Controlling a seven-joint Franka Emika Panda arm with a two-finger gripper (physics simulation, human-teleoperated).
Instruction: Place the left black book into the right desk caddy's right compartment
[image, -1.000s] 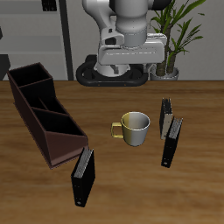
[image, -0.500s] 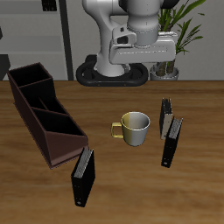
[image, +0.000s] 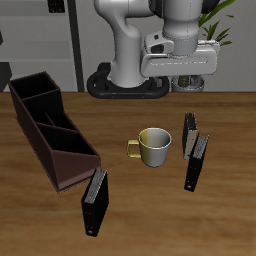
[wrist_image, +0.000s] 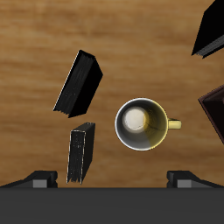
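Note:
The left black book (image: 196, 162) stands tilted on the table beside the mug, nearer the front edge than a second black book (image: 190, 130). In the wrist view the left black book (wrist_image: 80, 83) is seen from above, with the second book (wrist_image: 80, 151) close by. My gripper (image: 183, 75) hangs high above the table's back, farther back than both books, its fingers open and empty (wrist_image: 112, 179). The right desk caddy (image: 52, 130) lies across the mug from them. Its right compartment (image: 35, 90) is the rectangular back end, and it is empty.
A pale yellow mug (image: 154, 146) stands mid-table, handle toward the caddy, and is also in the wrist view (wrist_image: 140, 122). A third black book (image: 94, 200) leans near the front edge by the caddy's sloped end. A potted plant (image: 205, 40) stands behind the arm.
My arm has swung sideways at the same height, away from the caddy side and toward the two books beside the mug. Nothing on the table has moved.

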